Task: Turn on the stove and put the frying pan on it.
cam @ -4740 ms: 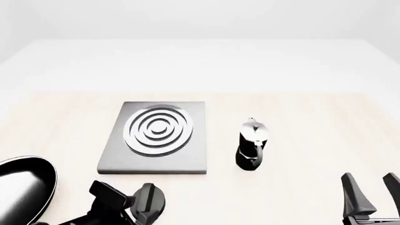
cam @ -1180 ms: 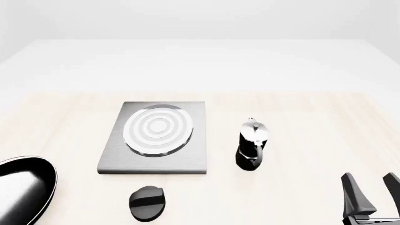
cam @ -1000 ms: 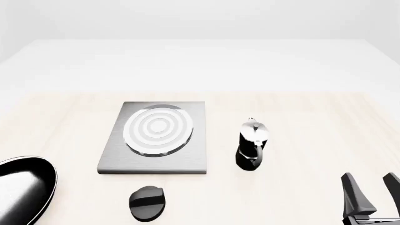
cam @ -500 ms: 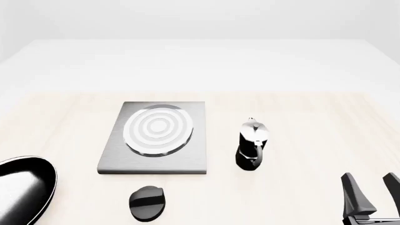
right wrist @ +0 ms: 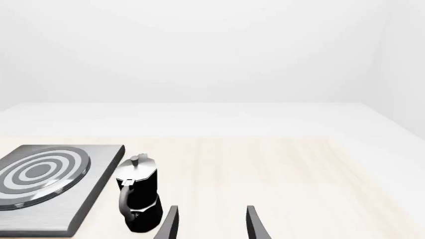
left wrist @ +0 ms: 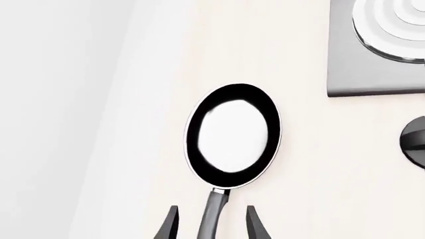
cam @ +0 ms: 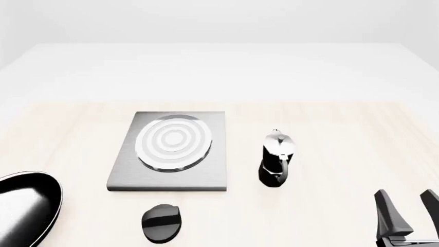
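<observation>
Straddling the stiff, glossy pan handle near its end, our left gripper gapes open; the right gripper too.

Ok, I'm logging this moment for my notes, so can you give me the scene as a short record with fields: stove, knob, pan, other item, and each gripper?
stove: grey slab with a ringed burner, nothing on it
knob: black oval, on the table in front of the stove, apart from it
frying pan: on the table, left of the stove, handle pointing back between the left fingers
moka pot: upright, right of the stove
left gripper: open, straddling the handle, not closed on it
right gripper: open, holding nothing
</observation>
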